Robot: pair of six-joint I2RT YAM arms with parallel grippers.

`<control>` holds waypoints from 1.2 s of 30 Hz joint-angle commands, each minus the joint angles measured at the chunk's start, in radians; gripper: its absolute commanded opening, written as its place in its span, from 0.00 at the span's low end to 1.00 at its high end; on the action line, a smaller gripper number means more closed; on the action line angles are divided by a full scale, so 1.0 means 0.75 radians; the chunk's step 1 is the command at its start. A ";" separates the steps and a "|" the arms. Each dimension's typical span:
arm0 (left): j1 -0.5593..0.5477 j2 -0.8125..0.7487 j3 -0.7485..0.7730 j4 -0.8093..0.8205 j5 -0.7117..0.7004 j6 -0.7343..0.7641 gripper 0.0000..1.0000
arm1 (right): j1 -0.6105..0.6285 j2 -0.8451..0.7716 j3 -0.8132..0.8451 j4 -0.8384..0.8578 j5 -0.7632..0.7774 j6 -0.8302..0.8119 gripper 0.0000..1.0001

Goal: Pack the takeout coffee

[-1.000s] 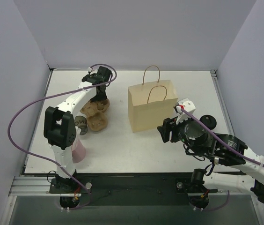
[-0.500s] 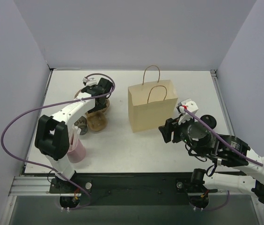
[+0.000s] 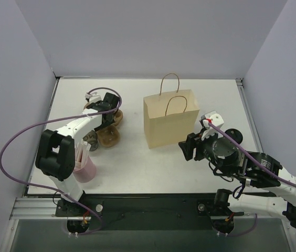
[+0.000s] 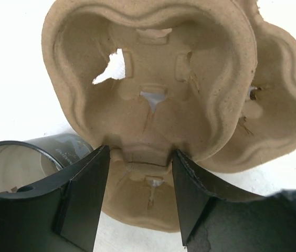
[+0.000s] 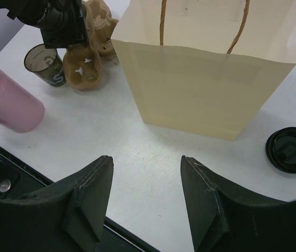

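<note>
cup [image 5: 45, 64]: small, black, white print on its side, top open, lid off | pose: upright on desk [image 5: 137, 157] | place: left side, just beside tray [image 5: 85, 71], between it and pink cup [image 5: 11, 107] | lid [image 5: 291, 149]: round, dark, flat on desk right of bag [image 5: 205, 89], well apart from cup

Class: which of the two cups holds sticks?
The pink cup, standing farther from the tray; the black cup beside the tray holds none.
</note>
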 commanded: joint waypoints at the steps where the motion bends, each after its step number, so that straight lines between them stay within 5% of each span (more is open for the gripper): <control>1: 0.034 -0.076 -0.041 0.131 0.013 0.002 0.61 | 0.007 -0.007 -0.004 -0.004 0.025 0.008 0.54; 36: 0.011 -0.133 -0.020 -0.012 0.084 0.012 0.32 | 0.007 -0.005 0.008 -0.004 0.007 0.019 0.54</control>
